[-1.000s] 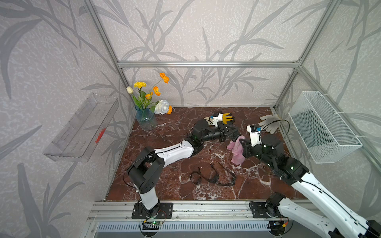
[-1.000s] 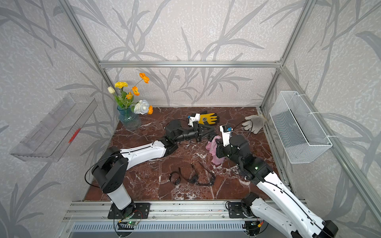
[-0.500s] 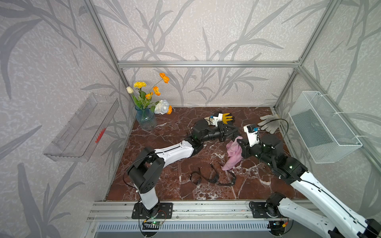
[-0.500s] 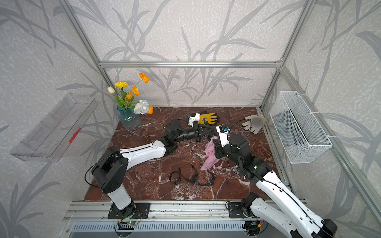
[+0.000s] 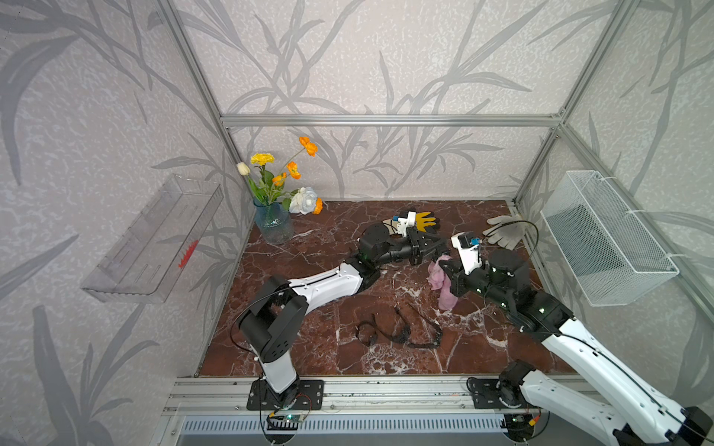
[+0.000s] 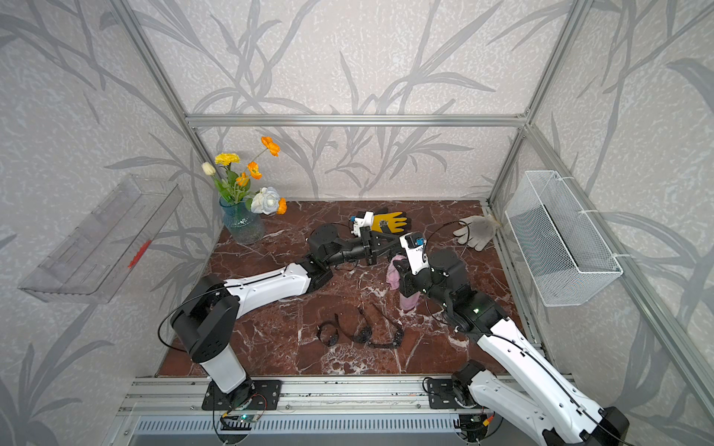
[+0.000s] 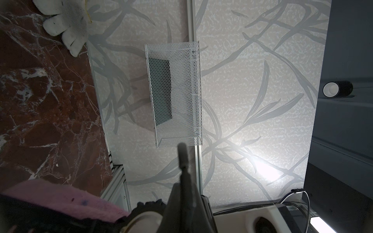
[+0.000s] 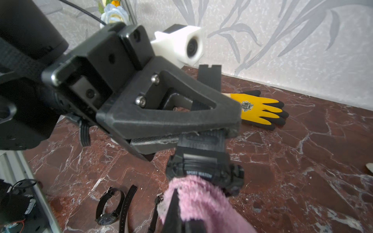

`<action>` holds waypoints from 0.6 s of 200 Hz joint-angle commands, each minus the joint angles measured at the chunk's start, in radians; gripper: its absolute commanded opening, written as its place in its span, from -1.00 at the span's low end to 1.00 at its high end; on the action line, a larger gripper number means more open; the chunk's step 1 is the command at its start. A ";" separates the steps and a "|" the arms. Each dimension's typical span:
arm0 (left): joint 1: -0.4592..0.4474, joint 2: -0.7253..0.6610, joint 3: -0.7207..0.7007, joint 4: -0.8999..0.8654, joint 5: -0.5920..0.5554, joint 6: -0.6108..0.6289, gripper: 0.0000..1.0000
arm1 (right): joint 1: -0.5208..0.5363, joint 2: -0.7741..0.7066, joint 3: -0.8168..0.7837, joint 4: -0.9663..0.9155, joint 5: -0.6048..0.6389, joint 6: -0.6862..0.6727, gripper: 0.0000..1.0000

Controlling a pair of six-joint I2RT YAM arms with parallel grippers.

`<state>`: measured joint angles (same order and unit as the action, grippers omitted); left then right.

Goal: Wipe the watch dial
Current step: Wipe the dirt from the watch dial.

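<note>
Nearby, on the dark red marble table (image 5: 309, 347), several loose things lie around the two arms. Some spare black watches (image 5: 398, 334) lie in a tangle toward the front, below the grippers and apart from them. A yellow glove (image 5: 425, 221) lies near the back wall, just behind the left arm's wrist camera. A grey-white glove (image 5: 504, 231) lies in the back right corner, close to the white mesh basket (image 5: 602, 239) that hangs on the right wall. A blue vase with flowers (image 5: 272, 224) stands in the back left corner, and a clear plastic shelf (image 5: 154, 239) is fixed on the left wall.

From its base at the front left, the left arm stretches high over the table toward the back middle. Its forearm is almost flat and the left gripper (image 5: 434, 247) points to the right. Its jaws are clenched on the strap of the black watch (image 8: 203, 171), which hangs under the fingertips above the table.

The right arm reaches from the front right base forward and to the left, so the right gripper (image 5: 445, 270) faces the left one. It is closed tightly on the pink cloth (image 5: 446, 299). In the right wrist view, the top of the cloth lies against the lower part of the watch face and covers it. The rest of the cloth hangs down, and I cannot tell if its end touches the table. In both top views the watch is hidden between the grippers and the cloth.
</note>
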<state>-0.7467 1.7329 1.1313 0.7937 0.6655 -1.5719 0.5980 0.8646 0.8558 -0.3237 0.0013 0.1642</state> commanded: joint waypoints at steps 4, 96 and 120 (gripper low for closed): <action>-0.020 -0.045 -0.005 0.042 0.053 0.000 -1.00 | -0.004 0.001 0.055 0.004 0.322 0.055 -1.00; -0.020 -0.044 -0.005 0.041 0.052 -0.001 -1.00 | 0.030 0.001 0.002 0.181 -0.121 -0.029 -1.00; -0.020 -0.044 -0.004 0.040 0.054 -0.001 -1.00 | 0.038 -0.009 0.023 0.103 0.250 0.024 -1.00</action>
<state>-0.7429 1.7241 1.1294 0.8013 0.6544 -1.5723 0.6189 0.8680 0.8597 -0.2829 -0.0231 0.1562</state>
